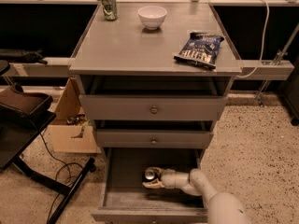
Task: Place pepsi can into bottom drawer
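Observation:
The bottom drawer (121,190) is pulled open at the foot of the grey cabinet. My gripper (153,178) reaches into it from the lower right, low over the drawer floor near the middle. The pepsi can (150,174) sits between the fingers; only its silver top and a bit of dark side show. The gripper is opening around the can. I cannot tell whether the can touches the drawer floor.
The two shallower drawers (153,109) above are slightly open. On the cabinet top (126,50) stand a green-and-white can (109,4), a white bowl (152,17) and a blue chip bag (198,49). A cardboard box (70,129) and a black stand (28,125) are on the left.

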### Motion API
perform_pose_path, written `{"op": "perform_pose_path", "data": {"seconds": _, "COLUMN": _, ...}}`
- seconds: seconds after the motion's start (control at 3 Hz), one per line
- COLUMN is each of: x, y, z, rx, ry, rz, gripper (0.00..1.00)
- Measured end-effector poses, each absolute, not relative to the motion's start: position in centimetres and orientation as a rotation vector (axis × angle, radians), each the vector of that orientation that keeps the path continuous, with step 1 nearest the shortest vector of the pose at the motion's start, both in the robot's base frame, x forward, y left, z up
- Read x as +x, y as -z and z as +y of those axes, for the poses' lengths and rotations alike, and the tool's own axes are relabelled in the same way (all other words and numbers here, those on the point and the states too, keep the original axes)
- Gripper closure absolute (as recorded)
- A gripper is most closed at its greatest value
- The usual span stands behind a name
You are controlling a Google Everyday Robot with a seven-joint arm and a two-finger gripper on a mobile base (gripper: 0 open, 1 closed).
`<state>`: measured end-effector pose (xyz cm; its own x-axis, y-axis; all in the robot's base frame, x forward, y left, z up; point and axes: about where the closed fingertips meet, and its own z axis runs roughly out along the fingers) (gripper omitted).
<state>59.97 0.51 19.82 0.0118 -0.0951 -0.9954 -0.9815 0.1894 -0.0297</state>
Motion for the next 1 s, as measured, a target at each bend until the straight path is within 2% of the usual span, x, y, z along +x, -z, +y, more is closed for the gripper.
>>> {"op": "perform_pose_path", "data": {"seconds": 0.67, "x": 59.97, "y": -19.82, "z": 0.51, "rx": -1.142, "ry": -1.006, "rz": 1.346, "gripper": 0.04}}
{"op": "perform_pose_path", "data": {"seconds": 1.0, "x": 59.97, "y": -19.82, "z": 0.52, "rx": -1.142, "ry": -1.006, "rz": 1.346, "gripper": 0.0}}
